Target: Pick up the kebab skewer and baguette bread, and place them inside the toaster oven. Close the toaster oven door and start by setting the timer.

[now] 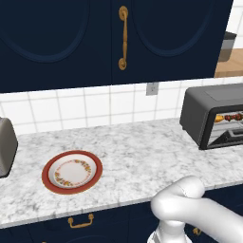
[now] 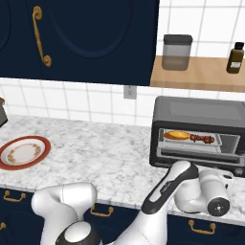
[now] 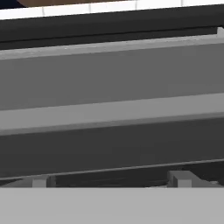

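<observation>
The dark grey toaster oven (image 2: pixel 197 111) stands at the right of the counter. The toaster oven door (image 2: pixel 194 162) is dropped open. On the wire rack inside lie the golden baguette bread (image 2: pixel 176 136) and, to its right, the kebab skewer (image 2: pixel 202 139); both also show in the left base view, the baguette bread (image 1: pixel 219 118) beside the kebab skewer (image 1: pixel 233 116). My hand hangs low in front of the oven, just below the door's edge. In the hand view my gripper (image 3: pixel 109 181) is open, its fingertips (image 3: pixel 178 178) wide apart with nothing between them, very close to the grey door (image 3: pixel 109 92).
A red-rimmed plate (image 1: pixel 72 172) sits bare on the marble counter (image 1: pixel 142 152) at the left. A silver pop-up toaster (image 1: pixel 5 144) is at the far left edge. A wooden shelf (image 2: pixel 201 74) above the oven carries a canister (image 2: pixel 176 52) and a dark bottle (image 2: pixel 235 58).
</observation>
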Robot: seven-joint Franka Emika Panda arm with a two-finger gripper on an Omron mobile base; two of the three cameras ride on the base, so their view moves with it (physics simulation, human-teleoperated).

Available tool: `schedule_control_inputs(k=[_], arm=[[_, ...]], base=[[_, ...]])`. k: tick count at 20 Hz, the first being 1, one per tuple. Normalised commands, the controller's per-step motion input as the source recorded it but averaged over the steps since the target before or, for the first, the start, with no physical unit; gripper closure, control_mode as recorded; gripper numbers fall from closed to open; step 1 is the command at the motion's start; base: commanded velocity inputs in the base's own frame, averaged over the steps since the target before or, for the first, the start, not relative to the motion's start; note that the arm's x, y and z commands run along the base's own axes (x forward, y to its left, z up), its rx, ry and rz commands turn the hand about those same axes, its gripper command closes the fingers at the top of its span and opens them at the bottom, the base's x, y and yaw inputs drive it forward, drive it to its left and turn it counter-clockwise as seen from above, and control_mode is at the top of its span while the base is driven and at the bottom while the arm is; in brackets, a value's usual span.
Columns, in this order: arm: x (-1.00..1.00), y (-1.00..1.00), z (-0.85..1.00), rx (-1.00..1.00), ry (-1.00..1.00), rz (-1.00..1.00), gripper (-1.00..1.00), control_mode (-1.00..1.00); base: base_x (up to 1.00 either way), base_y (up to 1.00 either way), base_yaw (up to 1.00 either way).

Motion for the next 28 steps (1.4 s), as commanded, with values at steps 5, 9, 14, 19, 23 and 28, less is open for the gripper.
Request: schedule_control_inputs(k=[5,9,14,19,23,28], arm=[[0.57,0.00,0.04,0.00,-0.01,0.00,-1.00,-1.00],[0.60,0.00,0.00,0.00,0.00,0.00,-1.00,-1.00],[0.64,0.00,0.00,0.00,0.00,0.00,-1.00,-1.00],[0.31,0.00,0.00,0.00,0.00,0.00,-1.00,-1.00],[-0.16,-0.37,0.00,0.00,0.00,0.00,-1.00,-1.00],[-0.33,-0.63,0.08,0.00,0.00,0.00,-1.00,-1.00]], base=[[0.00,0.00,0.00],[0.00,0.00,0.00],[0.00,0.00,0.00],[0.00,0.00,0.00],[0.00,0.00,0.00],[0.00,0.00,0.00]])
